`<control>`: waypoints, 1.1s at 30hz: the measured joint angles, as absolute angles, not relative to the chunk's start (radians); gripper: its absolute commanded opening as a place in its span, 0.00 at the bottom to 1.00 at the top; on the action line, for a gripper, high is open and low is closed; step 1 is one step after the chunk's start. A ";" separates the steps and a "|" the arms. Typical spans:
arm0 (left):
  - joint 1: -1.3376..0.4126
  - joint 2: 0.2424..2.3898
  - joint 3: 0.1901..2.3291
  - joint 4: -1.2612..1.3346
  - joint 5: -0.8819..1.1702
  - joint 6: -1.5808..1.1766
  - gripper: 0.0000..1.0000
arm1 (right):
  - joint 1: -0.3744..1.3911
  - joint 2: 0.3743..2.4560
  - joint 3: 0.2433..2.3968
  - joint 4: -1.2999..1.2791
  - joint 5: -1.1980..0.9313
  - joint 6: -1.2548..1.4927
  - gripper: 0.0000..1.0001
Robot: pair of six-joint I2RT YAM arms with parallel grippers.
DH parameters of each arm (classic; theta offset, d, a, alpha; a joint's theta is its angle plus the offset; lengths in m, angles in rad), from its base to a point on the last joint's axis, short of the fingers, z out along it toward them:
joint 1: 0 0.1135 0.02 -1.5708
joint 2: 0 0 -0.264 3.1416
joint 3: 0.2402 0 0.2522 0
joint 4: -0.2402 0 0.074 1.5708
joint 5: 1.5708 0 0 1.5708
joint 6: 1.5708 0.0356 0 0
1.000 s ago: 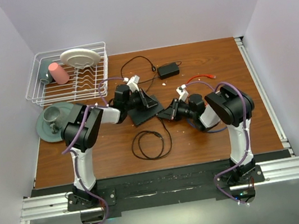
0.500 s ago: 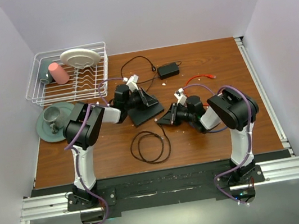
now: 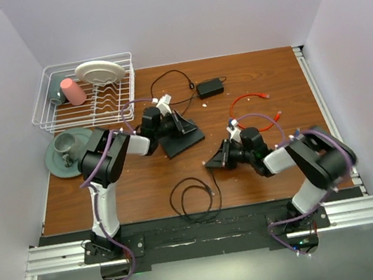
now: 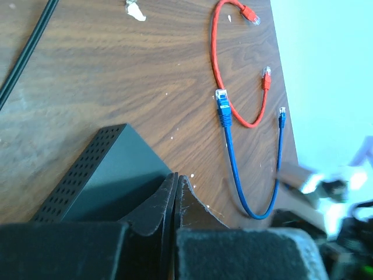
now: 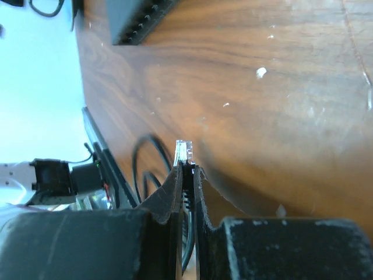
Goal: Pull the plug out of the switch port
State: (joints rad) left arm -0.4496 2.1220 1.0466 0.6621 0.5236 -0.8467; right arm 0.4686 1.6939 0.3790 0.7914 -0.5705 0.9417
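Right wrist view: the right arm's fingers (image 5: 168, 201) are pinched shut on the clear plug (image 5: 182, 150). Its tip juts just past them above the table (image 5: 280, 87), and the switch (image 5: 137, 20) lies well apart at the top of the frame. In the left wrist view, the left arm's fingers (image 4: 152, 205) are closed tight with only a hairline slit between them. Their tips bear on the top of the matte-black switch, near a red cable (image 4: 218, 70) and a blue cable (image 4: 233, 163) on the wood. The top external view shows the switch mid-table under the left arm. A second ago the right arm's fingers were at its near corner; they have since drawn back toward the near edge with the plug, and the black cable's coil (image 3: 194, 199) has shifted that way too.
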 measured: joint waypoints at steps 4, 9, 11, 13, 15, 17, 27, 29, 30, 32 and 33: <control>-0.445 2.082 1.019 0.629 0.509 -0.849 0.41 | 0.470 1.473 0.464 0.575 -0.481 0.920 0.00; -0.443 1.985 1.038 0.502 0.479 -0.819 0.89 | 0.438 1.440 0.708 0.444 -0.401 0.897 0.00; -0.443 1.944 1.061 0.425 0.453 -0.802 0.96 | 0.416 1.442 0.761 0.404 -0.372 0.896 0.00; -0.441 1.901 1.089 0.349 0.430 -0.781 0.97 | 0.382 1.459 0.815 0.353 -0.343 0.896 0.00; -0.441 1.864 1.117 0.284 0.405 -0.763 0.98 | 0.344 1.482 0.857 0.305 -0.324 0.894 0.00; -0.440 1.823 1.134 0.228 0.380 -0.745 0.98 | 0.294 1.502 0.898 0.249 -0.297 0.889 0.00; -0.440 1.694 1.143 0.078 0.292 -0.695 0.96 | 0.020 1.401 0.961 0.052 -0.180 0.891 0.00; -0.440 1.694 1.143 0.060 0.283 -0.694 0.96 | -0.034 1.359 0.961 0.043 -0.166 0.899 0.00; -0.440 1.694 1.142 0.052 0.280 -0.694 0.96 | -0.054 1.346 0.961 0.040 -0.159 0.900 0.00; -0.440 1.694 1.142 0.041 0.277 -0.695 0.96 | -0.092 1.332 0.964 0.032 -0.127 0.900 0.00; -0.440 1.694 1.140 0.038 0.276 -0.695 0.96 | -0.104 1.337 0.969 0.023 -0.107 0.897 0.00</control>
